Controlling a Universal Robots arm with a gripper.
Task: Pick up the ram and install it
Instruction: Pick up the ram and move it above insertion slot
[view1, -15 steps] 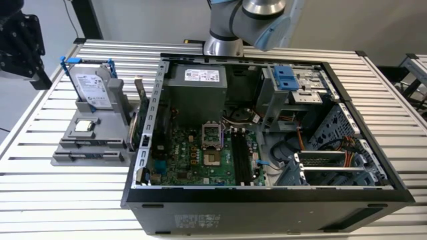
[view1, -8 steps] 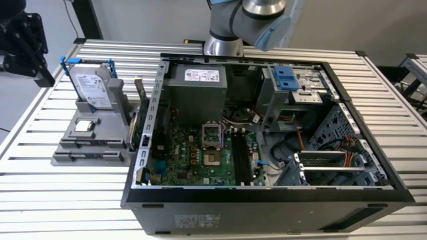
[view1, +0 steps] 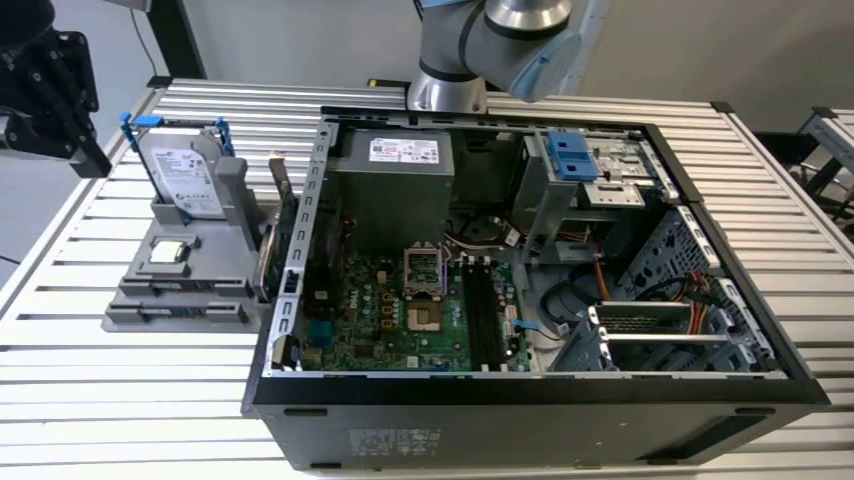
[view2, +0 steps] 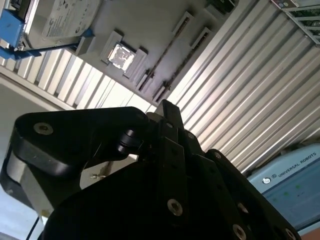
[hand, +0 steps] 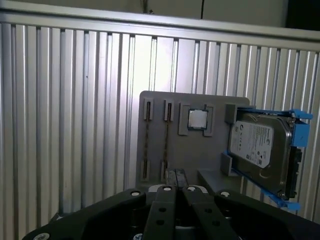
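Exterior view: my black gripper (view1: 67, 130) hangs at the exterior view's left, over the ribbed aluminium table (view1: 80, 400) and near the grey moulded holder (view1: 214, 262). The open boxy case (view1: 534, 420) shows its green motherboard (view1: 387, 310)

Second wrist view: I see the matte black fingers (view2: 167, 112) pressed together

First wrist view: the ram (hand: 167, 142) reads as a thin dark strip on edge in the holder slot nearest the fingertips
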